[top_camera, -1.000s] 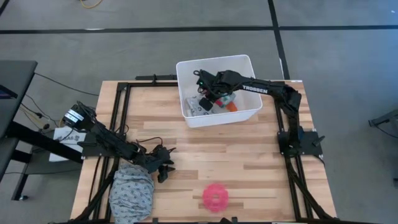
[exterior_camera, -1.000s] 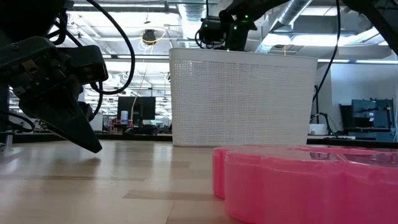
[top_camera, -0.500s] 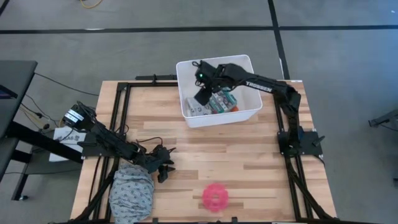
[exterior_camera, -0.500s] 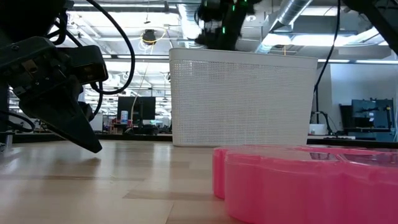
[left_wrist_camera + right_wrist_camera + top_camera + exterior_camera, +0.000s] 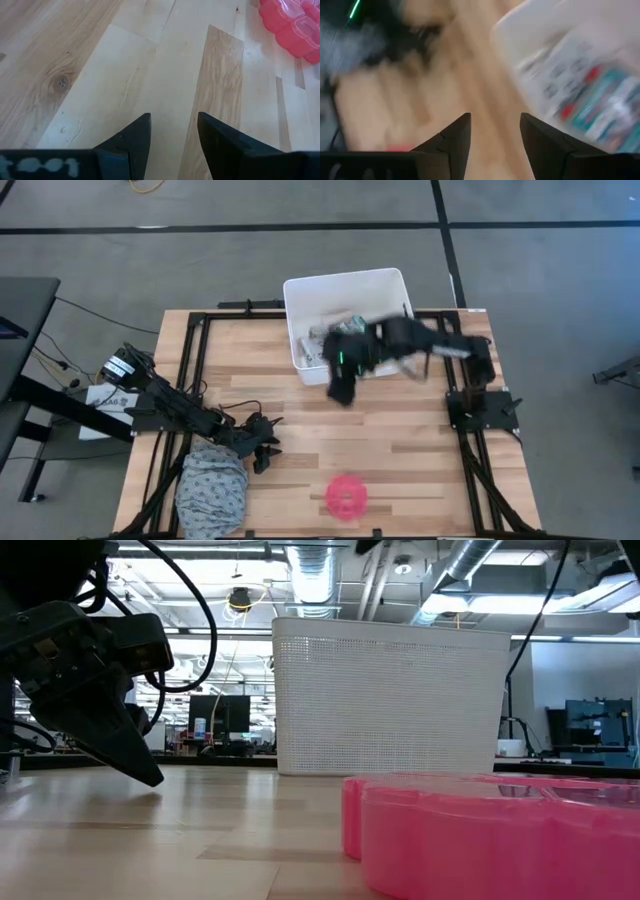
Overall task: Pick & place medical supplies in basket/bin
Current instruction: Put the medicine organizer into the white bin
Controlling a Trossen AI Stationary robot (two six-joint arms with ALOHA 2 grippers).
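Right gripper (image 5: 341,385): it hangs over the bare table just on the near side of the white tub (image 5: 398,283), at the tub's near-left corner. Its fingers (image 5: 451,139) stand apart with nothing between them.

Left gripper (image 5: 262,442): it waits low at the near-left of the table, just beside the grey cloth bundle (image 5: 212,484). Its fingers (image 5: 132,138) are also parted and empty, and only wood shows between them.

White tub: it stands at the far middle of the table. Some supplies already lie inside, among them a white packet with black print (image 5: 559,75) and a green-and-red box (image 5: 599,101).

Pink round disc (image 5: 346,496): it lies flat near the near edge of the table, well apart from the tub. It seems to be the only supply not yet in the tub.

Key relation: the disc lies straight toward the near side from the right gripper, almost in one line with it. From the left gripper it lies to the right and slightly nearer to the edge. The disc is round, so it has no long axis to align with.

Nearer arm: I judge the left gripper is closer to the disc, but the right gripper is the one at work over the middle.

Risk: the disc is low and wide, so the open fingers must probably come down across its rim.
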